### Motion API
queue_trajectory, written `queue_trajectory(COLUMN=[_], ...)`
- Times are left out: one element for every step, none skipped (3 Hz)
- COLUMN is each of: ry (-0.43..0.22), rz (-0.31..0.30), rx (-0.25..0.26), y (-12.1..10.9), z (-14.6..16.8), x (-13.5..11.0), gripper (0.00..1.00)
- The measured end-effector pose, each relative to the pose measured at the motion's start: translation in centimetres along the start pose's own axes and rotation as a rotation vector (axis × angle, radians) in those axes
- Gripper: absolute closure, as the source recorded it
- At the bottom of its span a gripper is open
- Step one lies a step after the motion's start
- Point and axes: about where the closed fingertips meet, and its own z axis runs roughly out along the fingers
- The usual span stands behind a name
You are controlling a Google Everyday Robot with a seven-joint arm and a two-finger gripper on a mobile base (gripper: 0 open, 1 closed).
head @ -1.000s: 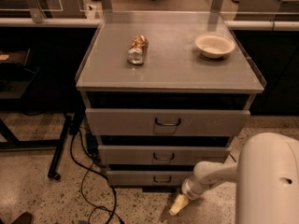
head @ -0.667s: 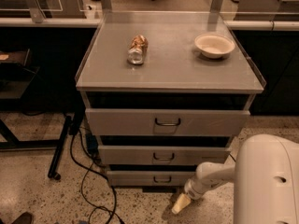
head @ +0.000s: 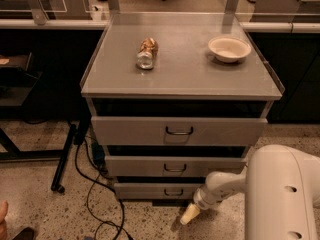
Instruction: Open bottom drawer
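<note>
The bottom drawer [head: 155, 190] is the narrowest, lowest grey metal front of the cabinet, with a small dark wire handle [head: 173, 192] at its centre. It sits slightly proud under the middle drawer [head: 150, 166]. My gripper [head: 189, 215] hangs low at the end of my white arm, just right of and below the bottom drawer's handle, close to the floor. It does not touch the handle.
The top drawer [head: 140, 130] is the tallest front. A crushed can [head: 147, 53] and a white bowl [head: 229, 48] lie on the cabinet top [head: 185, 74]. Black cables [head: 95, 194] trail on the floor at the left. A dark stand leg [head: 65, 159] leans there.
</note>
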Motion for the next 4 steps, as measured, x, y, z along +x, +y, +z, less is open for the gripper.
queue_trajectory(ry=[-0.022,-0.023,-0.030,-0.034], rz=[0.008,0.011,-0.018,-0.039], rx=[0.051,0.056,0.080,0.093], y=[-4.3,-4.8,-4.8,-5.1], z=[2.7,2.9,4.1,5.0], x=[-4.0,-4.4,-4.6,-5.2], gripper=[0.00,0.00,0.00,0.00])
